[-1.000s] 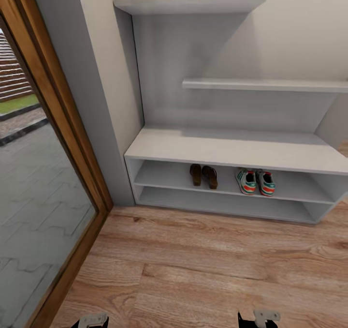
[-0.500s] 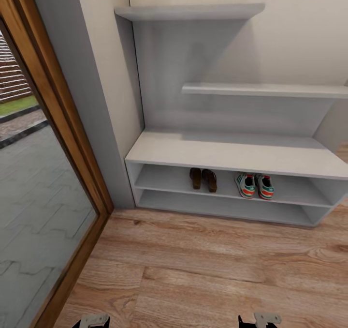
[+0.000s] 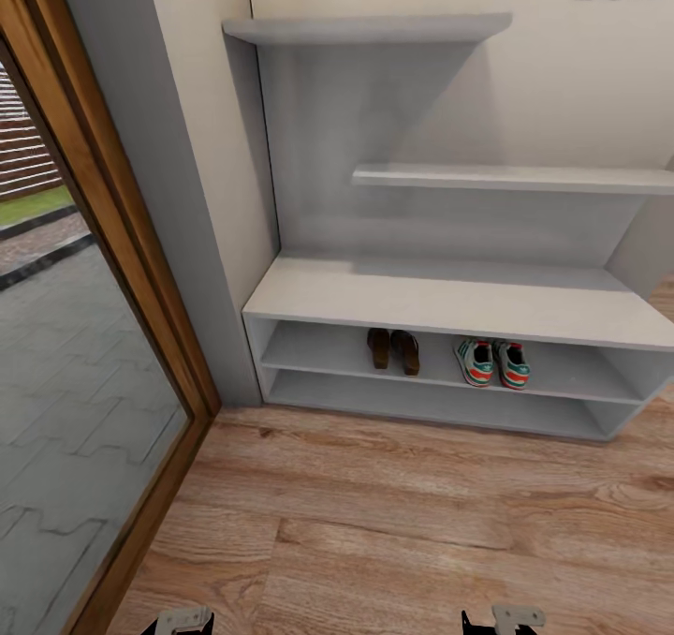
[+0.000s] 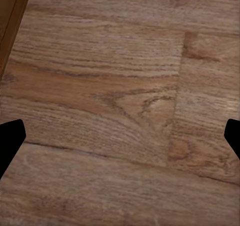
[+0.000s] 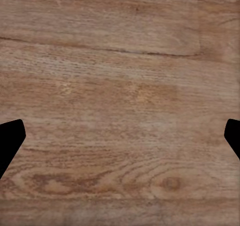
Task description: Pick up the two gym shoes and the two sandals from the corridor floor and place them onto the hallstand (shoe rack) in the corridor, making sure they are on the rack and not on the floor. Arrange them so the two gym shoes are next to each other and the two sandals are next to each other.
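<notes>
Standing side by side on the upper open shelf of the shoe rack (image 3: 449, 302), the two sandals (image 3: 393, 350) sit left of the two gym shoes (image 3: 493, 361), each pair with its members next to one another and a clear gap between the pairs. All four have their long axes running front to back, into the shelf. None is on the corridor floor (image 3: 412, 513), which lies bare between the robot and the rack; by this layout the task looks finished.

The left pincer (image 4: 120, 136) and the right pincer (image 5: 120, 136) both hang low over the wood planks, each spread wide with nothing between its fingers. In the head view only their tops peek in at the bottom edge. The footwear lies well ahead of both and higher up, with the gym shoes roughly in line with the right arm and the sandals between the two arms, so neither arm is near them. A glass door with a wooden frame (image 3: 140, 354) stands to the left
</notes>
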